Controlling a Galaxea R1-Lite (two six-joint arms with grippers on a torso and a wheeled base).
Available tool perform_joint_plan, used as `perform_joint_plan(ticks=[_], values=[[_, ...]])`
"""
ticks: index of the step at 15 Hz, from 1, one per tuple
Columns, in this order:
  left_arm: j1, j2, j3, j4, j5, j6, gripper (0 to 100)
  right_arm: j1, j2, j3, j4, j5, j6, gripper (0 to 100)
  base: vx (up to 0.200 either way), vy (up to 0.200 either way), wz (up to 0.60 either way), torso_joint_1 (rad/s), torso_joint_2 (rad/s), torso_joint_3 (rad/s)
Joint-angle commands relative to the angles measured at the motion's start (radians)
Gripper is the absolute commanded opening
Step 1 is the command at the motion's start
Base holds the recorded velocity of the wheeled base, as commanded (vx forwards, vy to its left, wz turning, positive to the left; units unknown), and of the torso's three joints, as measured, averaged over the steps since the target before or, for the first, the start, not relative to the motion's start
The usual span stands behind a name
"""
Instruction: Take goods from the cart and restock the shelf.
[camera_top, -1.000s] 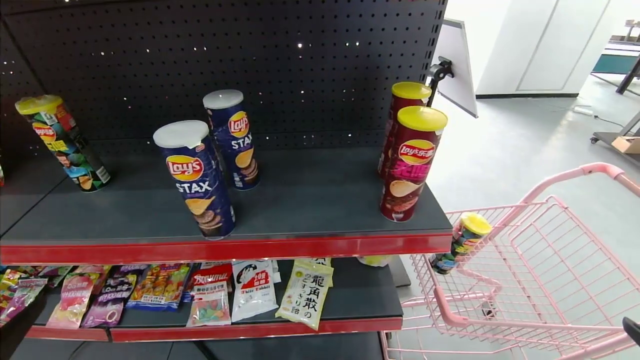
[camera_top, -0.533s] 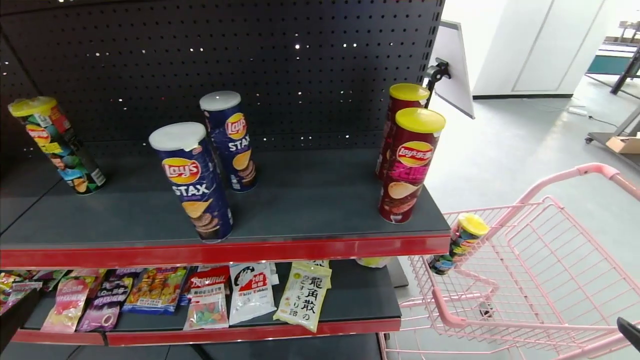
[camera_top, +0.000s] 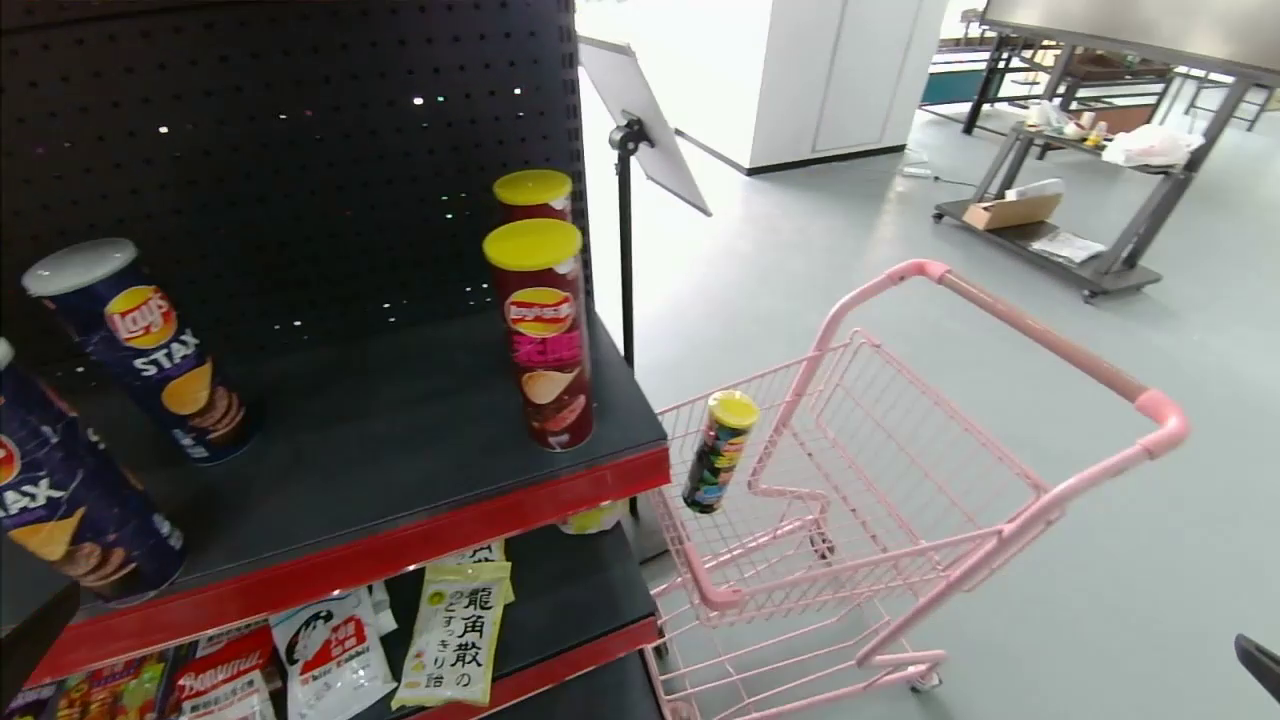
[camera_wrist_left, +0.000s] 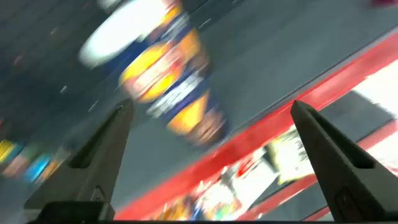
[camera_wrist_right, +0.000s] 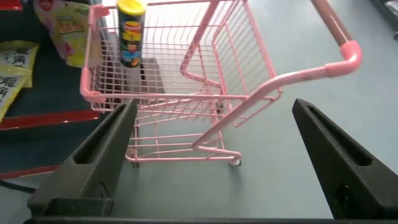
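Observation:
A pink wire cart (camera_top: 1040, 345) stands on the floor to the right of the black shelf (camera_top: 420, 430). One yellow-lidded chip can (camera_top: 720, 452) stands upright in the cart's corner nearest the shelf. The same can (camera_wrist_right: 131, 32) and cart (camera_wrist_right: 249, 99) lie beyond my right gripper (camera_wrist_right: 211, 155), which is open and holds nothing. My left gripper (camera_wrist_left: 211, 155) is open in front of a blue chip can (camera_wrist_left: 161, 81) on the shelf. On the upper shelf stand two maroon cans (camera_top: 540, 335) and two blue cans (camera_top: 140, 350).
Snack packets (camera_top: 455, 640) lie on the lower shelf. A white board on a thin stand (camera_top: 640, 130) rises behind the shelf's end. A metal trolley table (camera_top: 1090, 170) is far back right. Bare grey floor surrounds the cart.
The whole head view has swung to the right, so the shelf slid left and the cart is more central. The cans and cart themselves have not moved.

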Motion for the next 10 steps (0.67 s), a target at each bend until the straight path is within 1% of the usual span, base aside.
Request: perform_joint_plan(ticks=[1, 3, 5, 6, 7, 8, 10], values=[[0.001, -0.007, 0.000, 0.000, -0.006, 0.000, 100, 0.000, 0.008, 0.000, -0.001, 0.000, 0.000, 100, 0.000, 0.000, 0.00, 0.000, 0.00, 0.000], [-0.002, -0.003, 0.000, -0.001, -0.011, -0.008, 100, 0.000, 0.022, -0.003, -0.004, -0.002, 0.000, 100, 0.000, 0.000, 0.00, 0.000, 0.00, 0.000], [-0.002, -0.005, 0.001, -0.001, -0.035, -0.014, 100, -0.002, 0.028, -0.003, -0.011, -0.005, 0.000, 100, 0.000, 0.000, 0.00, 0.000, 0.00, 0.000], [0.001, -0.005, 0.001, -0.001, -0.037, -0.014, 100, 0.000, 0.026, -0.003, -0.011, -0.005, 0.000, 100, 0.000, 0.000, 0.00, -0.085, 0.17, 0.115], [0.001, -0.005, 0.001, -0.001, -0.057, -0.015, 100, -0.002, 0.026, -0.002, -0.011, -0.005, 0.000, 100, 0.000, 0.000, 0.00, -0.134, 0.32, 0.193], [0.001, -0.005, 0.001, -0.001, -0.063, -0.015, 100, -0.002, 0.026, -0.002, -0.010, -0.006, 0.000, 100, 0.000, 0.000, 0.00, -0.129, 0.33, 0.203], [0.001, -0.005, 0.001, 0.000, -0.063, -0.015, 100, -0.002, 0.028, 0.000, -0.010, -0.005, 0.000, 100, 0.000, 0.000, 0.00, -0.139, 0.35, 0.215]])
